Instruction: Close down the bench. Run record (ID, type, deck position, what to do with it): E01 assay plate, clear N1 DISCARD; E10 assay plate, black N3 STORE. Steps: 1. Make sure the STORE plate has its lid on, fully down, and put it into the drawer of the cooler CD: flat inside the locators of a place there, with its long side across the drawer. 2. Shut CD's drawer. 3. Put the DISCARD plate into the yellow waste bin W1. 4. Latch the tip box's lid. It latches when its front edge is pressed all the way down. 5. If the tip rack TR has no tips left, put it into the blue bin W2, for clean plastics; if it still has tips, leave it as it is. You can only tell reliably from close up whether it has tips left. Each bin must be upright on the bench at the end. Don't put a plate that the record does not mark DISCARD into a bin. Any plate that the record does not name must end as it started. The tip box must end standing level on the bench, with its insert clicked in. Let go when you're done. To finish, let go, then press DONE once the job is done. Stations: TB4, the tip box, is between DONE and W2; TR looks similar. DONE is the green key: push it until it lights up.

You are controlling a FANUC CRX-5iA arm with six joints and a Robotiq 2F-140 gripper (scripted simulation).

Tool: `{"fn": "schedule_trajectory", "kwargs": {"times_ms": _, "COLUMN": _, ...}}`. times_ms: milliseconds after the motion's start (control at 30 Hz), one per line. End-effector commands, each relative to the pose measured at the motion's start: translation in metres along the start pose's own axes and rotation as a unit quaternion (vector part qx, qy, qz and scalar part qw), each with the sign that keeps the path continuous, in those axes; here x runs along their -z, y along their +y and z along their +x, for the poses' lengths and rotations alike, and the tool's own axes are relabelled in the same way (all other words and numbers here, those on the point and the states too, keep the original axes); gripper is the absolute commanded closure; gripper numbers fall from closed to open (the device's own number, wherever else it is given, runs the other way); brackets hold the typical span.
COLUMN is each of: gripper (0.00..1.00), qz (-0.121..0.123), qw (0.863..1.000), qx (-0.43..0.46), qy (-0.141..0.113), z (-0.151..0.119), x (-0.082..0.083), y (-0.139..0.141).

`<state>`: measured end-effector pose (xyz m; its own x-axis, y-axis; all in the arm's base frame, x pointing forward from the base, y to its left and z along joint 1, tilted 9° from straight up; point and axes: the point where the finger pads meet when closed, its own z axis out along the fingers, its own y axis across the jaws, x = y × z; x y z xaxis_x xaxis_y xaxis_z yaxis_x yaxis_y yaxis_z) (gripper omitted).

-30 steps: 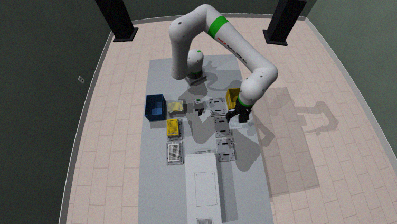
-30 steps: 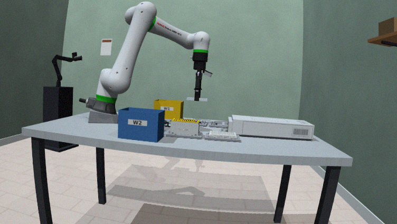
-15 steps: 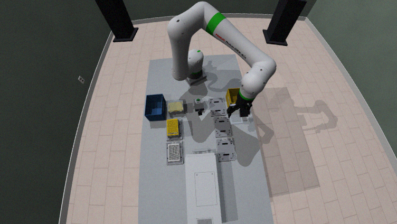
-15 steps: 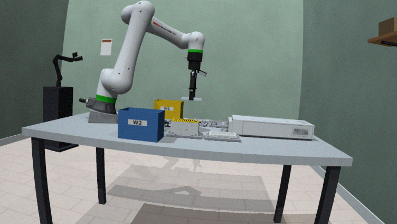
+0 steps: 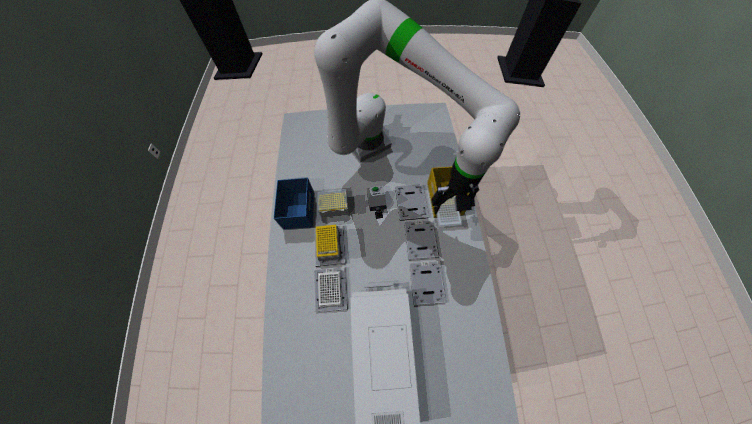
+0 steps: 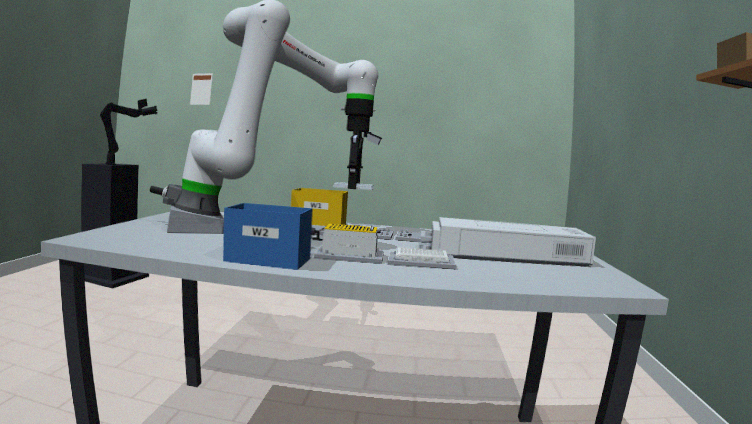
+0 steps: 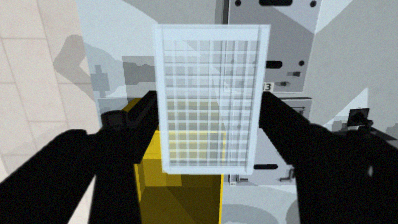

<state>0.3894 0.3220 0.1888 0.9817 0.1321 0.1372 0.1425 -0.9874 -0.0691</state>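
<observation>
Clear plastic, gridded: the DISCARD plate (image 7: 210, 100), held level between my fingers, which press on its two long sides about half open. My gripper (image 6: 354, 181) hangs it high above the bench, partly over the near edge of the yellow waste bin W1 (image 5: 438, 181); from the wrist view the bin's open mouth shows beneath only the lower half of the plate, so I judge it not yet centred for a drop.

Items, as they lie:
- Cooler CD (image 5: 381, 347): long white case, no drawer seen standing out. The black STORE plate is nowhere in view; I judge steps one and two done, though I cannot see inside.
- Three deck nests (image 5: 421, 239) in a row, all bare.
- Blue bin W2 (image 6: 265, 234): upright, nothing seen inside from above.
- Two tip holders beside W2, one pale yellow on top (image 5: 332, 201), one bright yellow (image 5: 327, 241). Which is latched, and whether the rack has tips, I cannot tell from here.
- White-gridded plate (image 5: 330, 288) in its nest, unnamed in the record.
- Green DONE key (image 5: 375, 188): unlit, as far as I can see.

Outstanding: release into W1, latch, tip check, let go, DONE.
</observation>
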Motion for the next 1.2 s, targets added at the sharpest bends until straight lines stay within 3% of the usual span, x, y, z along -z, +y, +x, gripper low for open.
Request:
{"fn": "schedule_trajectory", "kwargs": {"times_ms": 0, "gripper": 0.90, "qz": 0.000, "qw": 1.000, "qx": 0.000, "qy": 0.001, "z": -0.003, "x": 0.001, "y": -0.002}}
{"fn": "schedule_trajectory", "kwargs": {"times_ms": 1167, "gripper": 0.90, "qz": 0.000, "qw": 1.000, "qx": 0.000, "qy": 0.001, "z": -0.081, "x": 0.001, "y": -0.031}}
